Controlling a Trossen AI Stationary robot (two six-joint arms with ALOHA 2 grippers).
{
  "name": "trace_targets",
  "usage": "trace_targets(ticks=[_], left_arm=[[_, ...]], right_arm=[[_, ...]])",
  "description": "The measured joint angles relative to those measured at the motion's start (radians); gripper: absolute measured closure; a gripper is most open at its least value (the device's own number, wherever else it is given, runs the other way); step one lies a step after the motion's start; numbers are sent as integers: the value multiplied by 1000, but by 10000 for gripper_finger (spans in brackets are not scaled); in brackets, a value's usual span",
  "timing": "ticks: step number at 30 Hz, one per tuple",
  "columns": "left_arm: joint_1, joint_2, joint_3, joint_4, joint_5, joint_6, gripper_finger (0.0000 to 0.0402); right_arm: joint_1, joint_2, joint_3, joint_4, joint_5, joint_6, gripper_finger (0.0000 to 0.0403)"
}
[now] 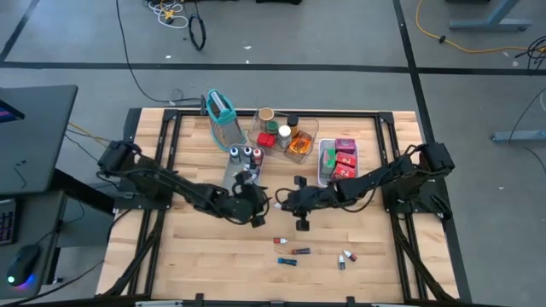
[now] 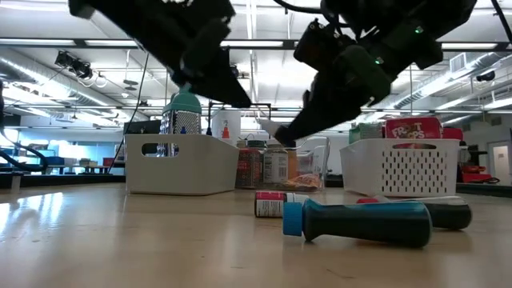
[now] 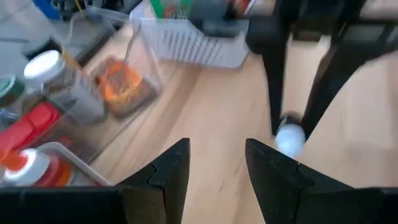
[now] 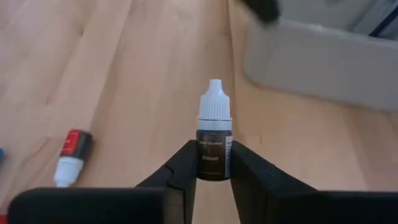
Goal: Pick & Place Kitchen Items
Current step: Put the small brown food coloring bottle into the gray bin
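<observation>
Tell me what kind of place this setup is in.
Most likely a robotics lab or workshop, not a real kitchen. The light wooden table sits in a black metal frame on a grey concrete floor with loose cables, and the low view shows an open hall with exposed ceiling strip lights.

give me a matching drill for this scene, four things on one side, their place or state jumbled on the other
Things:
1. brown vial
2. left gripper
3. red-capped vial
4. pink packets

States:
A. lying on the bare table
B. in the white basket
C. open, empty
D. pinched upright in the right gripper

Pairs: 1-D, 2-C, 3-A, 4-B
</observation>
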Motion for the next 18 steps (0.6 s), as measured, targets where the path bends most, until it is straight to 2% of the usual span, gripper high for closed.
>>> trace_targets(ticks=[3, 8, 18], left_arm=[[27, 43, -1, 99, 88, 73, 238], [47, 63, 1, 168, 254, 170, 238], [48, 65, -2, 152, 226, 186, 238]], right_arm=[[-20, 0, 1, 31, -13, -29, 317], [-38, 0, 0, 45, -17, -82, 317], [-38, 0, 0, 84, -38, -123, 317]])
